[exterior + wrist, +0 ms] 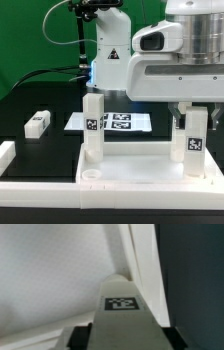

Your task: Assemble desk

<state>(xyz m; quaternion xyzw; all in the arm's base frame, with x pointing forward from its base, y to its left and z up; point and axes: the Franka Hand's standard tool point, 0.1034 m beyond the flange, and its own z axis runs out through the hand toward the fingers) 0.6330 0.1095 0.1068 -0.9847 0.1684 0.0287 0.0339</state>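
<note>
Three legs up, at least one left to fit

Three of the desk's legs stand upright on the top. Whether any is fully seated cannot be told. Progress is judged at roughly half, with at least one leg unfitted.

Top (140, 168): white, rectangular, with a raised rim. It lies flat on the black table (45, 150) at the front of the exterior view. No damage is visible.

First leg (93, 125): a white tagged block, upright at the top's far corner toward the exterior view's left.

Second leg (193, 143): tagged, upright toward the exterior view's right, directly beneath the end effector (193, 120). The wrist view shows the fingers flanking this leg closely on both sides. They pinch it.

Third leg: upright just behind the second in the exterior view, partly hidden by it.

Loose leg (38, 123): lying on the table, well apart from the top, toward the exterior view's left.
</note>
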